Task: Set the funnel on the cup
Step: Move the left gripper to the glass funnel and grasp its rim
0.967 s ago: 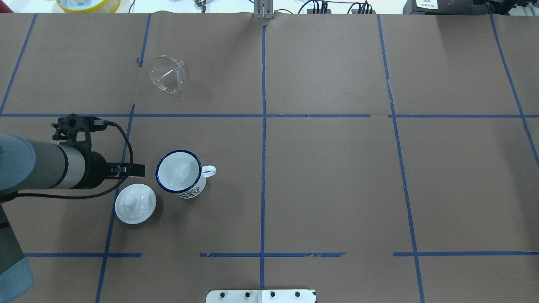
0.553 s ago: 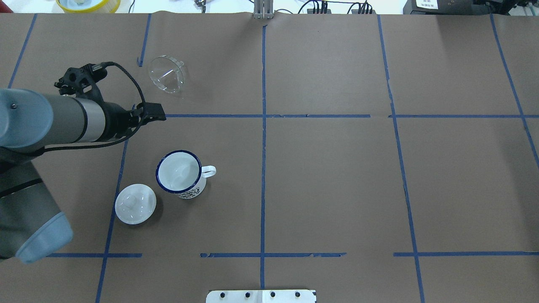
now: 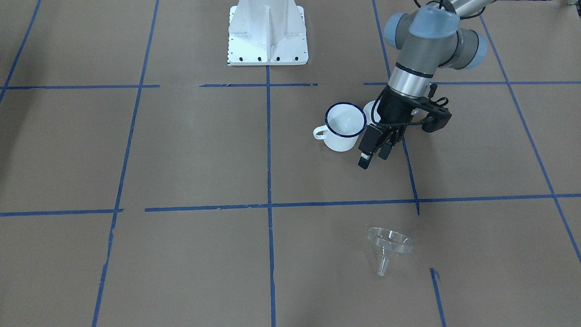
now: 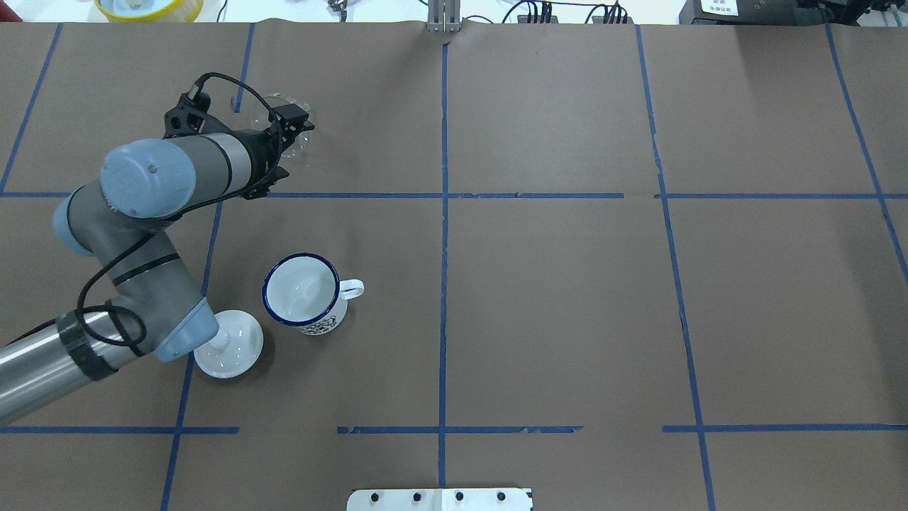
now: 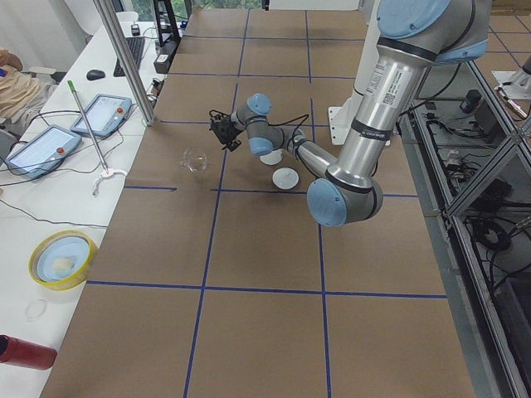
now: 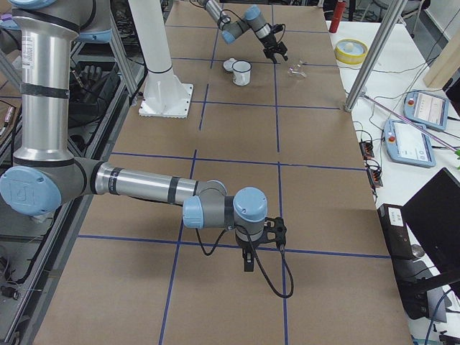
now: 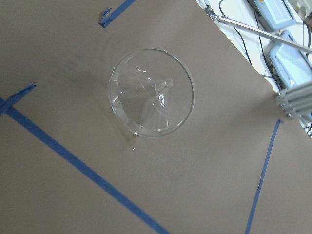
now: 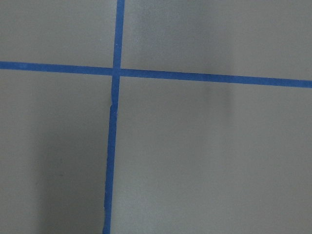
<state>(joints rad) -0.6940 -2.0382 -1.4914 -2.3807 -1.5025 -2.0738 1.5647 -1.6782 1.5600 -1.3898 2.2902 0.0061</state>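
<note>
The clear funnel (image 3: 389,247) rests on the brown paper on the far left part of the table, apparently tilted on its side. It fills the middle of the left wrist view (image 7: 151,92). My left gripper (image 3: 374,158) hovers above it with its fingers apart and empty. In the overhead view the left gripper (image 4: 289,126) covers most of the funnel (image 4: 303,140). The white cup (image 4: 303,294) with a dark blue rim stands upright nearer the robot, and also shows in the front-facing view (image 3: 344,129). My right gripper (image 6: 248,260) is far off, low over the table; it is empty, but I cannot tell whether it is open or closed.
A round white knobbed lid (image 4: 230,349) lies just left of the cup, partly under my left arm's elbow. Blue tape lines (image 4: 443,213) cross the brown paper. The white robot base plate (image 3: 268,43) sits at the near edge.
My left arm has swung from beside the cup and lid out to the far side. Its gripper now hangs over the funnel. Cup, lid and funnel have not moved.
</note>
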